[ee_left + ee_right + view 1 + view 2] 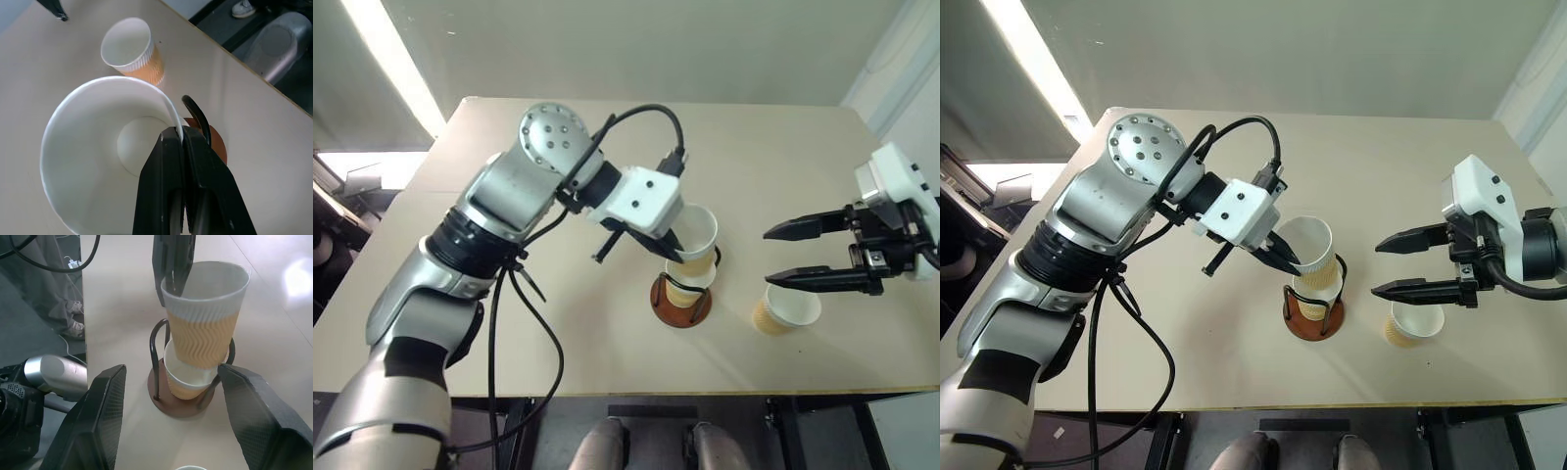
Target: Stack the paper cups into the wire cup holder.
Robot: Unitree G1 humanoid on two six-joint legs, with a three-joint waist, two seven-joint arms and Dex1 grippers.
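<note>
Left gripper (1285,257) clenched on the rim of a paper cup (697,235), one finger inside the wall, one outside. The held cup hangs from the fingertips slightly tilted, its foot already entering the mouth of a second cup (188,382) directly beneath. That lower cup is seated in the wire cup holder (682,300), inside the black loops, on the reddish-brown base.

Right gripper (1420,262) released, jaws wide, nothing between them, well apart from the left one across the holder. Third cup (786,309) stands upright on the table just below the right fingertips, not touched.

Risks, as judgement:
- Held cup is tilted against the seated one. Pushed down like this it may jam askew, or ride up on the lower rim rather than nest.
- Grip is a thin pinch on one side of the rim; paper wall could buckle or slip free under a downward push.
- Black fingers sit close to the wire loops. A snag on withdrawal could drag or tip the light holder.
- Opening early may leave the cup perched crooked.

Surface: plain beige table (509,323), matte, near edge visible below the grippers. Room: pale wall behind, a bright strip of light to the left, dark floor under the near table edge.
</note>
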